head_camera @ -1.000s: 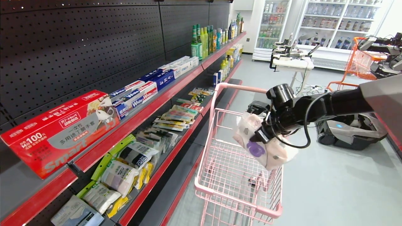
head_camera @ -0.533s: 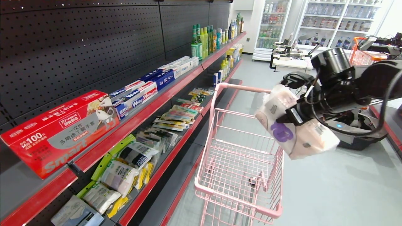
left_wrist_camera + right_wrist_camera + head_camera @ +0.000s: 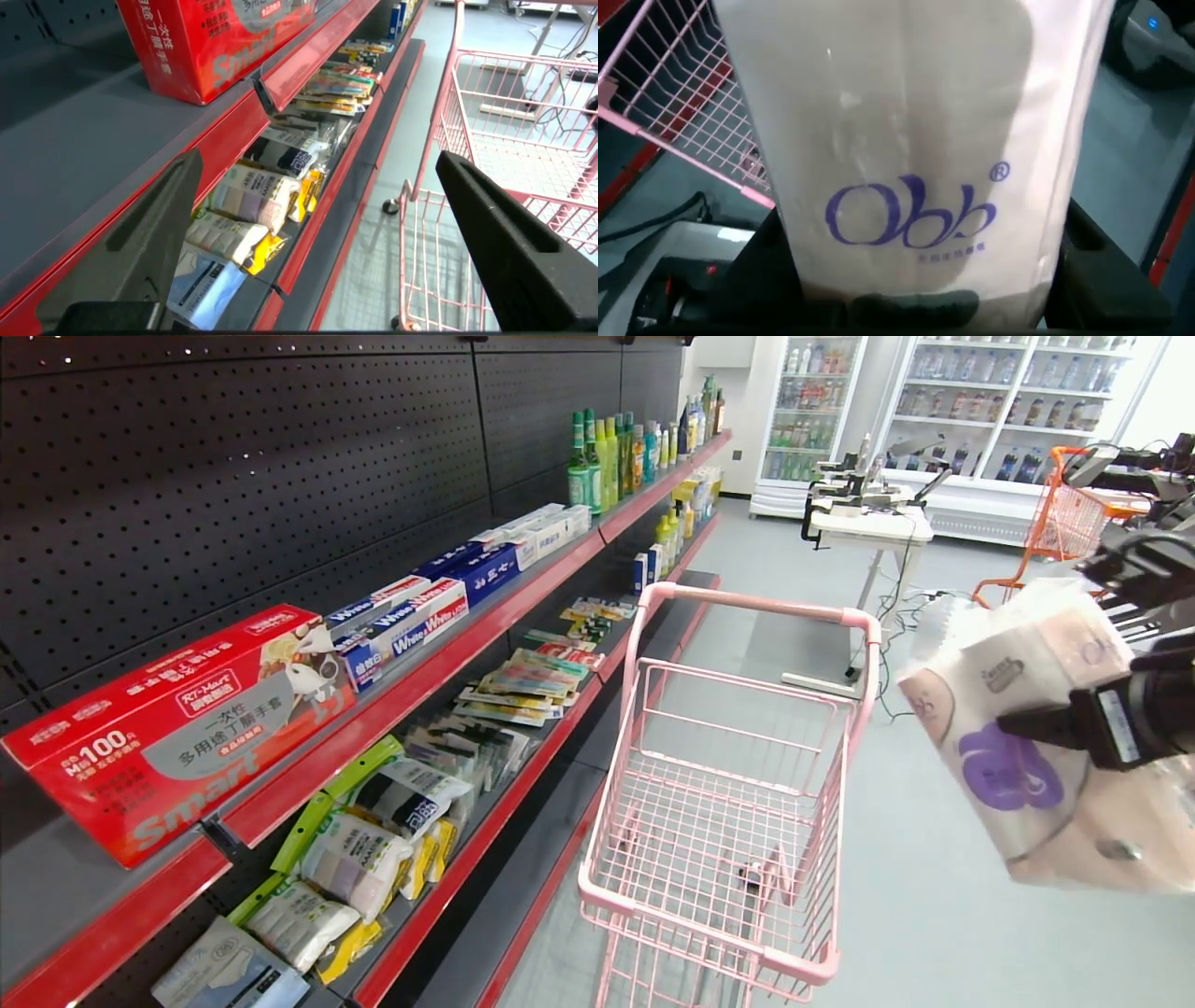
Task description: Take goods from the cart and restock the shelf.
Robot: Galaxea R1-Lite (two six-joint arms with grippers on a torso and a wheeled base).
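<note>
Black fingers of the right gripper are closed on a tissue pack, one finger on each of its two opposite sides. In the right wrist view the pack is seen between the two fingers, with its pale plastic wrap and blue lettering turned to the camera. In the head view one finger is laid across the front face of the pack, just beside a purple mark, and the other finger is hidden behind it. The pack is held tilted in the air, on the right side of the pink cart, outside its wire basket and above the grey floor. It is well apart from the shelf.

Dark fingers of the left gripper are spread wide, and nothing is held between them. Between them, farther off, a lower level of the shelf is seen, where soft packets are lying, and the cart is seen beside it.

On the upper level of the shelf, which has a red front edge, a red box of disposable gloves is placed nearest. Behind it toothpaste boxes are lined up, and green bottles are standing farther along. Flat packets are laid on the level below. Behind the cart a white table and an orange cart are seen.
</note>
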